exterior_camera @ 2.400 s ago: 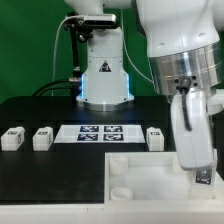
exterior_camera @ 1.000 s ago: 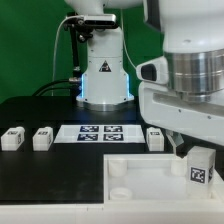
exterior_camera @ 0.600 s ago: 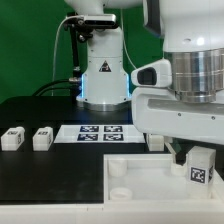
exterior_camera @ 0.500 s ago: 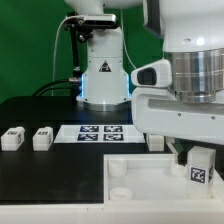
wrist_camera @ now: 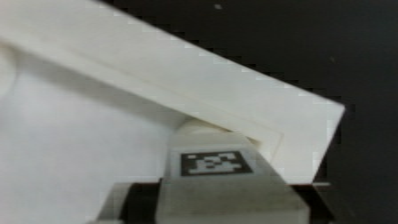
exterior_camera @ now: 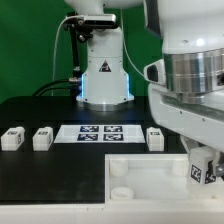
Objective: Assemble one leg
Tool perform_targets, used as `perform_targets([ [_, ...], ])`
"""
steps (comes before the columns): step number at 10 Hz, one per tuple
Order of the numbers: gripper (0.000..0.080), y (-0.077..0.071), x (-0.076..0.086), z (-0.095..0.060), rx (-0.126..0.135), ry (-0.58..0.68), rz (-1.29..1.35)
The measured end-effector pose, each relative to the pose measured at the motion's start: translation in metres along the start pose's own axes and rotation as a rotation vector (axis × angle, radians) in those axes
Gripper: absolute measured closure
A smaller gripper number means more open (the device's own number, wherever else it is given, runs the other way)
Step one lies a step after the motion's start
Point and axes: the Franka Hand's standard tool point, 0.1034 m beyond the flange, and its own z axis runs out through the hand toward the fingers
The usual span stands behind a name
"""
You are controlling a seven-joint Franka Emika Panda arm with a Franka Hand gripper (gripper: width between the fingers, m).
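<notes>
My gripper [exterior_camera: 201, 166] is shut on a white leg [exterior_camera: 197, 173] with a black-and-white tag, held upright over the large white panel [exterior_camera: 140, 172] near its corner on the exterior view's right. In the wrist view the leg [wrist_camera: 217, 165] sits between the dark fingers [wrist_camera: 150, 200], its lower end at the panel's raised corner rim [wrist_camera: 267, 105]. Whether it touches the panel I cannot tell. Three more legs stand on the black table: two on the exterior view's left [exterior_camera: 13, 138] [exterior_camera: 42, 138] and one behind the panel [exterior_camera: 155, 138].
The marker board [exterior_camera: 100, 132] lies between the loose legs. A round corner hole [exterior_camera: 120, 168] shows in the panel's near side. The arm's own base [exterior_camera: 103, 75] stands at the back. The arm's large body fills the exterior view's right.
The arm's wrist has turned and shifted toward the exterior view's right, uncovering more of the leg behind the panel. The held leg is in about the same place and stays in the grip.
</notes>
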Motion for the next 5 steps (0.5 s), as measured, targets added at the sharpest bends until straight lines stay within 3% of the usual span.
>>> perform_targets([
  [5,0.0506,-0.0028,-0.0006,0.0,0.027,-0.06,0.494],
])
